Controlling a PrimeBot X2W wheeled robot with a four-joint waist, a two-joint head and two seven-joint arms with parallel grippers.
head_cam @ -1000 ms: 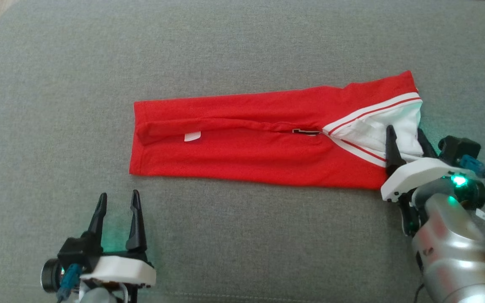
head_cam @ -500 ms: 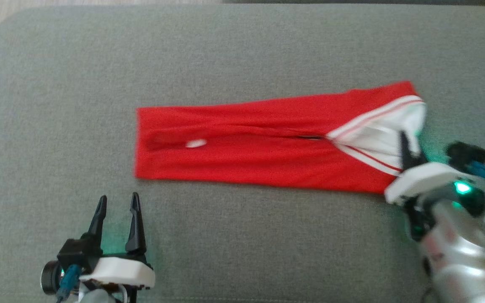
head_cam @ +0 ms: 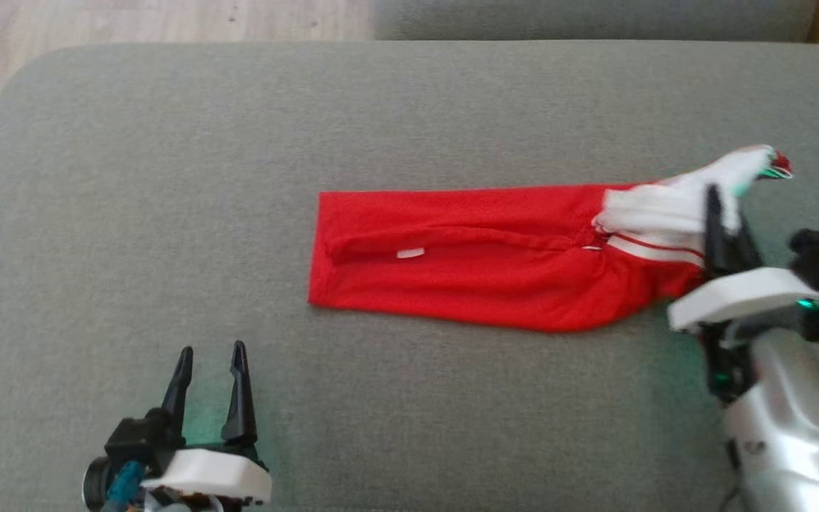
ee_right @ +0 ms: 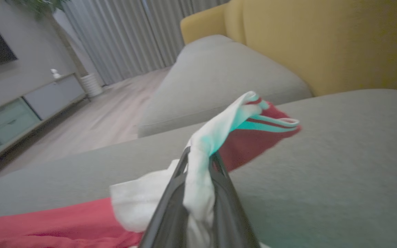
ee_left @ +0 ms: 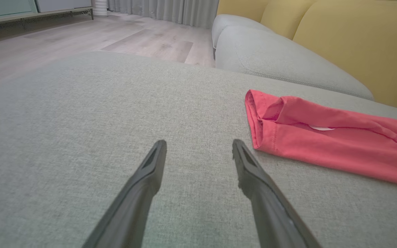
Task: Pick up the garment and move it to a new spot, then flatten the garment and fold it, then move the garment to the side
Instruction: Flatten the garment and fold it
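The garment point(head_cam: 480, 270), a long red mesh-knit piece with a white, red-striped end, lies as a narrow strip across the middle of the broad grey woven-fabric sofa cushion point(head_cam: 168, 178). Its red end points to your left and its white end to your right. Your right tool point(head_cam: 724, 206) is closed almost fully on that white end. In the right wrist view the cloth is bunched between the two dark fingers and spills above their tips, raised off the sofa cushion, while the red length rests flat. Your left tool point(head_cam: 212, 350) stands wide open and holds nothing. It sits low on the sofa cushion, near the strip's red end but apart from it, on the near side.

The step in hand looks like carrying the pinched end, either over the strip for a cross fold or off to the side; I can't tell which. Either way, lift only enough for the white end to clear the sofa cushion. Travel along the strip's own line so the lengthwise fold doesn't twist open. The pinch takes a bunch, not a clean edge, so a layer could slip: move slowly and watch it. If you fold, aim the white end squarely onto the red end.
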